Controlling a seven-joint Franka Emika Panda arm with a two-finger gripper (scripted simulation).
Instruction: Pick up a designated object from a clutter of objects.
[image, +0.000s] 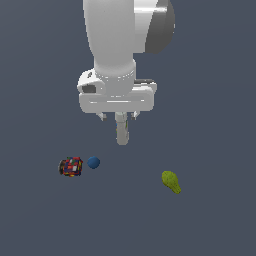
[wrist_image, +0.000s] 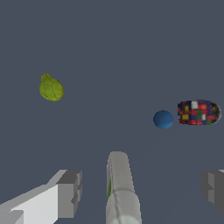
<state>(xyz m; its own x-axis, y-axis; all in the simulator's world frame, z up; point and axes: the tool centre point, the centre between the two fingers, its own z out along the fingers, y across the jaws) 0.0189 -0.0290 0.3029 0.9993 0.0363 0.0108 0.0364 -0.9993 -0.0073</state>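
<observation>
Gripper (image: 118, 117) hanging open and empty above the floor; blue ball (image: 93, 162) below and off to one side, just beside patchwork cube (image: 70, 166), so descent needs realigning first

Arm: the white arm (image: 117, 45) descended from the top of the exterior view, wrist pointing straight down.
Gripper: the gripper (image: 119, 116) hung above the surface, touching nothing there.
Fingers: the fingers (wrist_image: 69, 192) stood wide apart in the wrist view.
</observation>
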